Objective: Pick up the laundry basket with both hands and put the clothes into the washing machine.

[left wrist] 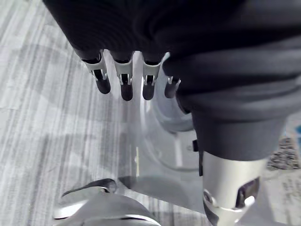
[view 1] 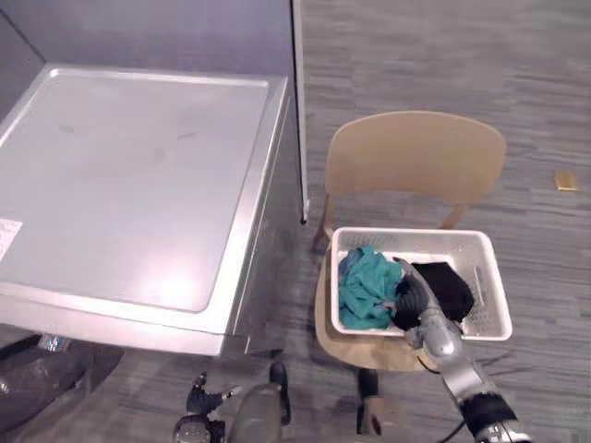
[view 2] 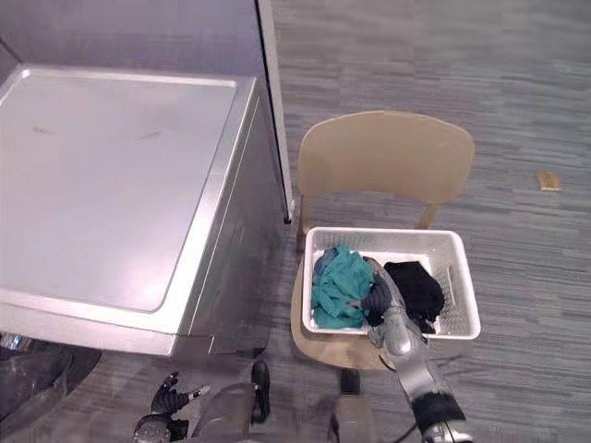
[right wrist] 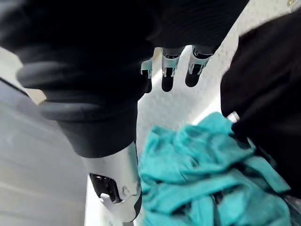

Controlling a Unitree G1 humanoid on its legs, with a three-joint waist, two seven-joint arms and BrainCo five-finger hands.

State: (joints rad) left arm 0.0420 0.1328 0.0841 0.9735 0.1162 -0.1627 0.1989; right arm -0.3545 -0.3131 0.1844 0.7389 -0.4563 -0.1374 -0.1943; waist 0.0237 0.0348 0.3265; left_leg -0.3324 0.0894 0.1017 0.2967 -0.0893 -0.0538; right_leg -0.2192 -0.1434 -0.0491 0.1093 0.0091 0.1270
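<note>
The washer (view 1: 138,185) stood at the left with its flat silver top facing up. Low beside its front corner, the left hand (left wrist: 123,77) hung over the grey floor (view 1: 462,55), its fingers straight and loose, released and holding nothing. Just right of the washer stood a tan chair (view 1: 416,152), and the white basket (view 1: 489,268) sat on its seat. In the basket a teal cloth (view 1: 365,286) lay on the left and a black cloth (view 1: 451,286) on the right. The right hand (view 1: 411,297) reached in between them, its fingers (right wrist: 168,75) straight, grasping nothing. A small tan piece (view 1: 566,181) lay on the floor far right
</note>
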